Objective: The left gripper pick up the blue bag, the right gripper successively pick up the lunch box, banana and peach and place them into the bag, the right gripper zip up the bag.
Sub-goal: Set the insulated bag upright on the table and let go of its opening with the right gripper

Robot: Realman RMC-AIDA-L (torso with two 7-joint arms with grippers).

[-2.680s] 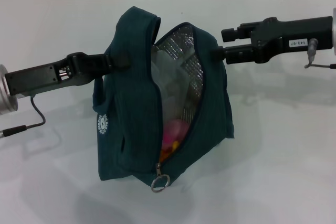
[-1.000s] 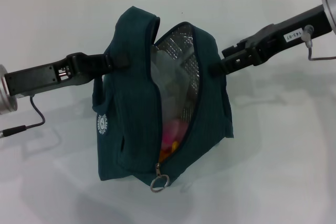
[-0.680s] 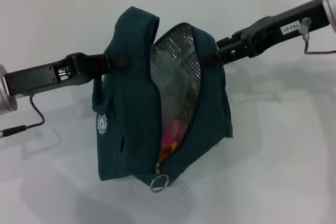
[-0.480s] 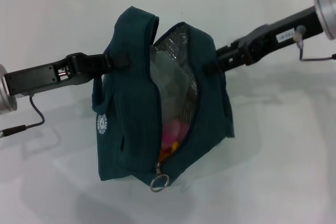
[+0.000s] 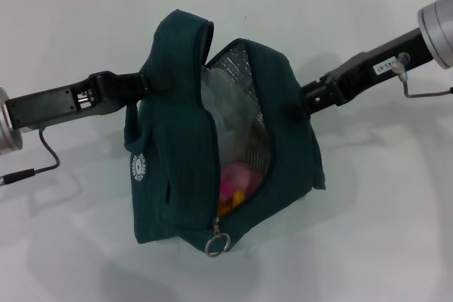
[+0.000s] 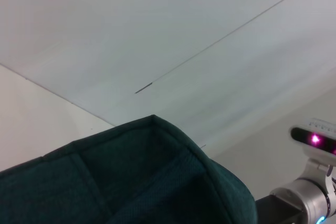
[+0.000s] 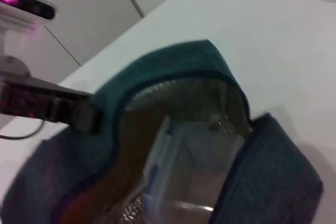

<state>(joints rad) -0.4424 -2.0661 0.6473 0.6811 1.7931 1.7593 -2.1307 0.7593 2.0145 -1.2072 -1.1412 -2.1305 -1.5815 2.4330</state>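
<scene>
Left gripper (image 5: 157, 81) clenched on the blue bag (image 5: 180, 167) at its top edge, holding it steady on the table (image 5: 382, 217). Right gripper (image 5: 301, 104) is pressed against the opposite flap; whether its fingers are closed, I cannot tell. Lunch box (image 5: 230, 122) and peach (image 5: 237, 178) sit inside, below the fingers. Zip pull (image 5: 216, 244) hangs low, mouth gaping: push that flap harder and the bag may twist in the left grip, or the box could snag the zip
</scene>
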